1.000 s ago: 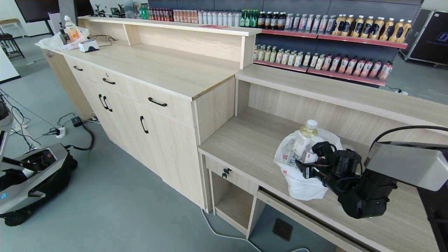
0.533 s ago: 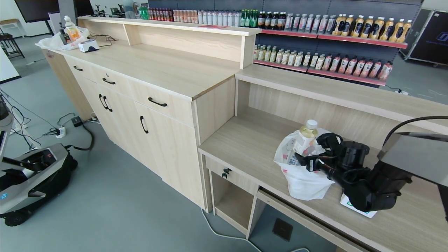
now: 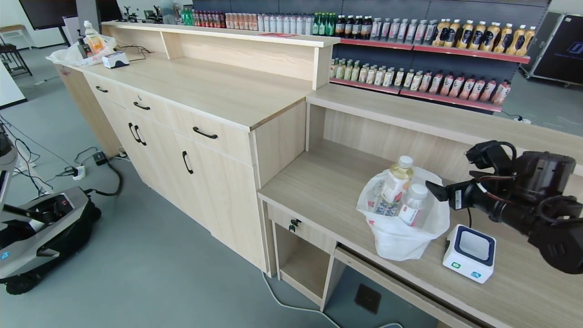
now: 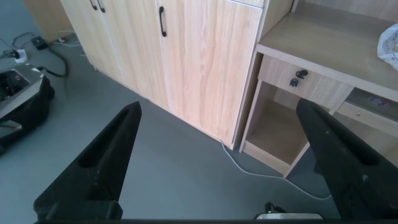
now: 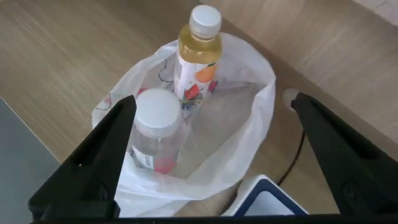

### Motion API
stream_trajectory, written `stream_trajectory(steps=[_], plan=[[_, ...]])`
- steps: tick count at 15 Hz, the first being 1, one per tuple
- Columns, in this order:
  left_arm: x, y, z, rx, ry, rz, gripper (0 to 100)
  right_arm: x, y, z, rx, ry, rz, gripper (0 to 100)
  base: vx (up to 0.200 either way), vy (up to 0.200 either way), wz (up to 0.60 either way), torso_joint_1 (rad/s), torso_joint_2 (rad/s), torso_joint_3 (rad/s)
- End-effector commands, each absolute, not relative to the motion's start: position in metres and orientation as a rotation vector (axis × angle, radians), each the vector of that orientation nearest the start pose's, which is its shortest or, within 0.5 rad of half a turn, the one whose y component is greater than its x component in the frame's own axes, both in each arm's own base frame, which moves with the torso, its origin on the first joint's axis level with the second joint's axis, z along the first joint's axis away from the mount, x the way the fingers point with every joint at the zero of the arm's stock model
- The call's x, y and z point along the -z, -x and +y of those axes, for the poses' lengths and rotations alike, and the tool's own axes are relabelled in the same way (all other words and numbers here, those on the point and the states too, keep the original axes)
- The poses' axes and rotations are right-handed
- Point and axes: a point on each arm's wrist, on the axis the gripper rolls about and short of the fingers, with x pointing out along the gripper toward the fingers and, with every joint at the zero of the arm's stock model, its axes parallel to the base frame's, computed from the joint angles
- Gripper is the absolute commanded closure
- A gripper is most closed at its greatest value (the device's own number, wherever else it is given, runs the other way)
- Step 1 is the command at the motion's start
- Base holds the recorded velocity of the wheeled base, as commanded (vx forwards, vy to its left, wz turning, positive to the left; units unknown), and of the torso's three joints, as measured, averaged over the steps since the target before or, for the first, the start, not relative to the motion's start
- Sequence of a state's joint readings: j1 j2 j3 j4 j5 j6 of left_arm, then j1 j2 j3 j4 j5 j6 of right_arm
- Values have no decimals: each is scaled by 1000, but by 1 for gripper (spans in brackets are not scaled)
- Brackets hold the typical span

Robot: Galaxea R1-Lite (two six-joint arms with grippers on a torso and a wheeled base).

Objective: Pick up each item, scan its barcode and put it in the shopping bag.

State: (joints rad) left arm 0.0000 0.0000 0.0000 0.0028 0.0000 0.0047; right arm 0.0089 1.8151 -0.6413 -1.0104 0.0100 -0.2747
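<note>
The long wooden bench (image 3: 321, 182) was the biggest thing, with tall cupboards (image 3: 200, 168) joined to it on the left. A rack of drinks (image 3: 423, 54) stood behind it.

The white shopping bag (image 3: 398, 239) stood on the bench with its top open.

The right gripper (image 3: 457, 171) hung in the air just beside the bag, up over the bench. From its own camera the right gripper (image 5: 212, 102) looked down into the open bag (image 5: 249, 143). Its jaws were spread wide and held nothing.

The left gripper (image 4: 219, 107) hung high over the grey floor (image 4: 155, 168), in front of the cupboards (image 4: 199, 56). Its jaws were spread wide too, and they held nothing.

A small white scanner (image 3: 470, 253) with a dark blue window sat on the bench, just beside the bag on the right.

Two bottles were inside the bag. The yellow drink bottle (image 3: 395, 182) stood almost straight up at the back. The clear bottle (image 3: 413, 205) with a white cap leaned next to it, close to the scanner side. The wrist camera showed the yellow drink bottle (image 5: 198, 53) and the clear bottle (image 5: 154, 134) side by side, touching.
</note>
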Motion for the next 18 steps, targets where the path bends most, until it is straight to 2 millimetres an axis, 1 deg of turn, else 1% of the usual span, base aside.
stream_trajectory(steps=[1,2,4,6,8,9,12,13,14,15,16,17,18], plan=[[-75,23,0,0,-5,3,0,-184,-276,-14,27,313,46,0,0,0,-600,2,-2,2],[-75,23,0,0,-5,3,0,-192,-272,-21,31,312,13,0,0,0,-600,2,2,2],[-75,23,0,0,-5,3,0,-200,-261,-29,60,304,-8,0,0,0,-600,-5,2,2],[-75,23,0,0,-5,3,0,-200,-240,-33,87,287,23,0,0,0,-600,5,2,0],[-75,23,0,0,-5,3,0,-196,-226,-32,85,281,34,0,0,0,-600,0,0,2],[-75,23,0,0,-5,3,0,-194,-213,-32,97,269,40,0,0,0,-600,2,7,7],[-75,23,0,0,-5,3,0,-195,-167,-25,126,253,47,0,0,0,-600,4,2,1],[-75,23,0,0,-5,3,0,-196,-160,-24,135,244,46,0,0,0,-600,2,-2,7],[-75,23,0,0,-5,3,0,-198,-145,-22,156,231,43,0,0,0,-600,-2,2,2],[-75,23,0,0,-5,3,0,-200,-123,-18,156,179,14,0,0,0,0,0,0,0],[-75,23,0,0,-5,3,0,-195,-108,-13,119,112,-16,0,0,0,0,0,0,0],[-75,23,0,0,-5,3,0,-186,-90,-7,81,74,-40,0,0,0,0,149,-286,-129],[-75,23,0,0,-5,3,0,-179,-81,-5,69,71,-47,0,0,0,0,80,-168,-66]])
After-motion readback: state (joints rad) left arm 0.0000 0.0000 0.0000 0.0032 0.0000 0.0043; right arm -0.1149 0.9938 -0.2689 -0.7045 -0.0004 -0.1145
